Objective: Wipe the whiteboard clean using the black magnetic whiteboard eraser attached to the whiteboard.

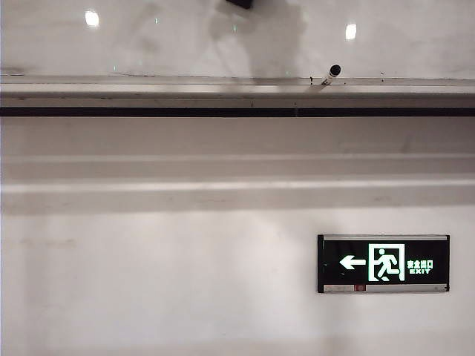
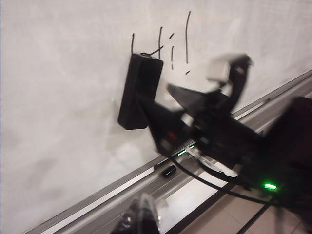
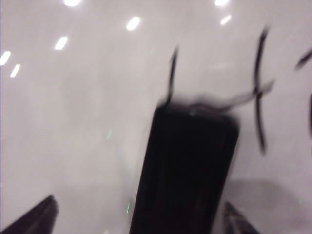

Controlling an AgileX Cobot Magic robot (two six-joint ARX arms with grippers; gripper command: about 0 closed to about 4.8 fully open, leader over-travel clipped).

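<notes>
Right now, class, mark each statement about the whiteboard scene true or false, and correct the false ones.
1. The eraser sits on the whiteboard. True.
2. The board is free of marker strokes. False: black strokes stand beside the eraser.
3. The right gripper is open, a finger on each side of the eraser. True.
4. A marker rests on the tray rail. True.
5. The exit sign has a red arrow. False: the arrow is white.

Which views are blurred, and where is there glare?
Right wrist view: motion-blurred, the black eraser and pen strokes smeared, ceiling lights reflected. Left wrist view: the right hand blurred. Exterior view: sharp, two light spots on the whiteboard.
</notes>
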